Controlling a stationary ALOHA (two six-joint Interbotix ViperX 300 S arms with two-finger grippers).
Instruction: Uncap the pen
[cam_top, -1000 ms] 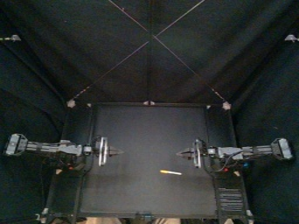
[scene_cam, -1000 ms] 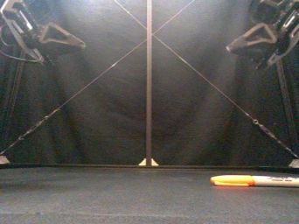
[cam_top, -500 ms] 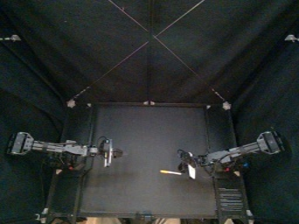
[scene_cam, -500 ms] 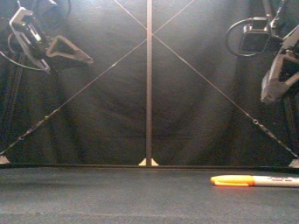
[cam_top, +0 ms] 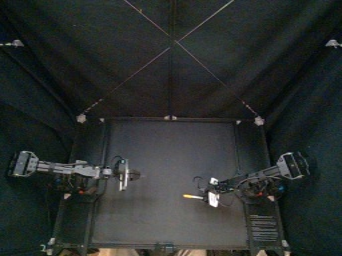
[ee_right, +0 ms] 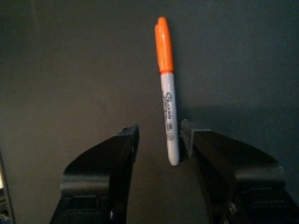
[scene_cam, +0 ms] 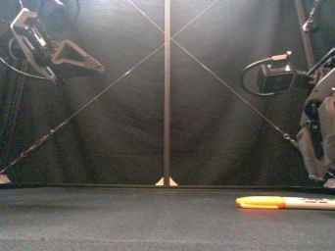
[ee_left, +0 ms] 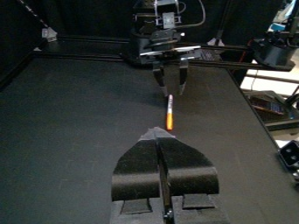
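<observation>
Right pincer [ee_right: 162,131]: jaws spread, one on each side of the white butt end of the marker pen [ee_right: 169,87], a thin gap showing on both sides, so I am not pinching it. The pen lies flat on the black table [cam_top: 140,215] with its orange cap [ee_right: 163,44] on, at the top centre of the right wrist frame. Top view: pen in the lower right part of the table, right pincer low over it. Front view: pen at lower right, cap end toward frame centre. Left pincer [ee_left: 160,133]: jaws pressed together, holding nothing, raised above the table at upper left of the front view
</observation>
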